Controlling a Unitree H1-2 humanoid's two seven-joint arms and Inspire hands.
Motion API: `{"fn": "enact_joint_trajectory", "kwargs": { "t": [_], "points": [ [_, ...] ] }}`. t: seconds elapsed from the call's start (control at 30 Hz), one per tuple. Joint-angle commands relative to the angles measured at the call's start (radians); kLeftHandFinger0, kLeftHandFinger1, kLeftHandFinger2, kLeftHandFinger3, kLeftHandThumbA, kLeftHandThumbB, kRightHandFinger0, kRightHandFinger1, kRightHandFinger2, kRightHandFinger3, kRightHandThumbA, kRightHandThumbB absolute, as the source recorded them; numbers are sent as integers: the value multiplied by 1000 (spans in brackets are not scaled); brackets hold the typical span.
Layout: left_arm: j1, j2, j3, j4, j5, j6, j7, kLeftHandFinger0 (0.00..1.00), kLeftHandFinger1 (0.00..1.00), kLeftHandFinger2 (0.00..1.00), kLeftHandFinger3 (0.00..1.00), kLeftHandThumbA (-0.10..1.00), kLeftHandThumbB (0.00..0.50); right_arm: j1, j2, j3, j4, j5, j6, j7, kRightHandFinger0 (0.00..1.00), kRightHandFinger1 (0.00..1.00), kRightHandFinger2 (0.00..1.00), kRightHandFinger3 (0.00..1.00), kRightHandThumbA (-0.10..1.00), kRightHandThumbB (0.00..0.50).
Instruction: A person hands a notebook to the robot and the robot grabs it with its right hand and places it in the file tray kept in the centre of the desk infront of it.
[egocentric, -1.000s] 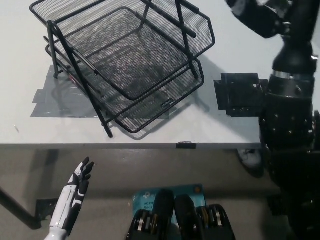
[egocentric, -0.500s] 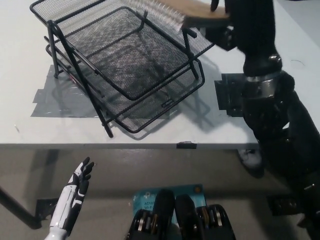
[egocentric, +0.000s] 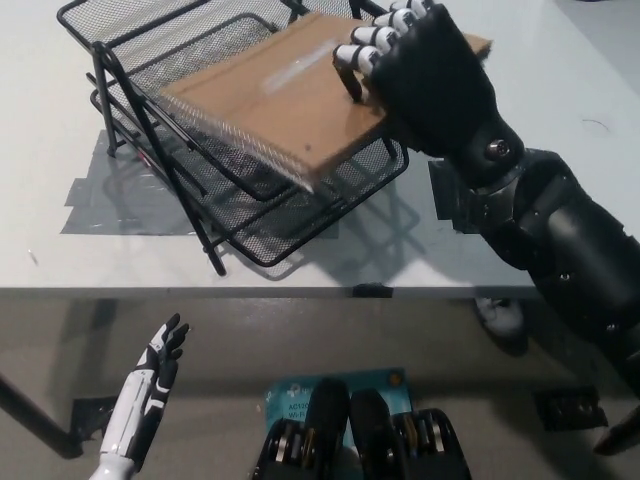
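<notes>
A brown spiral-bound notebook (egocentric: 280, 95) lies tilted over the upper tier of the black mesh file tray (egocentric: 150, 45), its coil edge at the lower left. My black right hand (egocentric: 425, 70) is shut on the notebook's right end, fingers over its cover. The tray's lower tier (egocentric: 300, 225) shows beneath it. My white left hand (egocentric: 150, 385) rests open below the desk's front edge at the lower left.
The white desk (egocentric: 330, 265) carries grey tape patches (egocentric: 105, 200) left of the tray and a black patch (egocentric: 450, 200) to its right. A blue item (egocentric: 335, 385) lies on the floor below the desk edge.
My right hand has swung down and left with the notebook, from above the tray's far right corner to lying over the upper tier. The left hand has not moved.
</notes>
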Motion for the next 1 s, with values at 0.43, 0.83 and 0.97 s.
{"fn": "enact_joint_trajectory", "kwargs": {
  "t": [0.43, 0.83, 0.97],
  "points": [
    [-18, 20, -14, -10, -4, -47, -11, 1000, 1000, 1000, 1000, 1000, 402, -167, -20, 75, -6, -210, -65, -156, 0, 0, 0, 0, 1000, 1],
    [-20, 28, -21, 2, -18, -74, -18, 1000, 1000, 1000, 1000, 1000, 384, -229, 36, 44, 129, -170, -48, -176, 0, 0, 0, 0, 969, 0],
    [-26, 29, -22, 12, -18, -80, -16, 1000, 1000, 1000, 1000, 1000, 371, -268, 62, 8, 225, -124, -60, -218, 0, 0, 29, 30, 888, 0]
  ]
}}
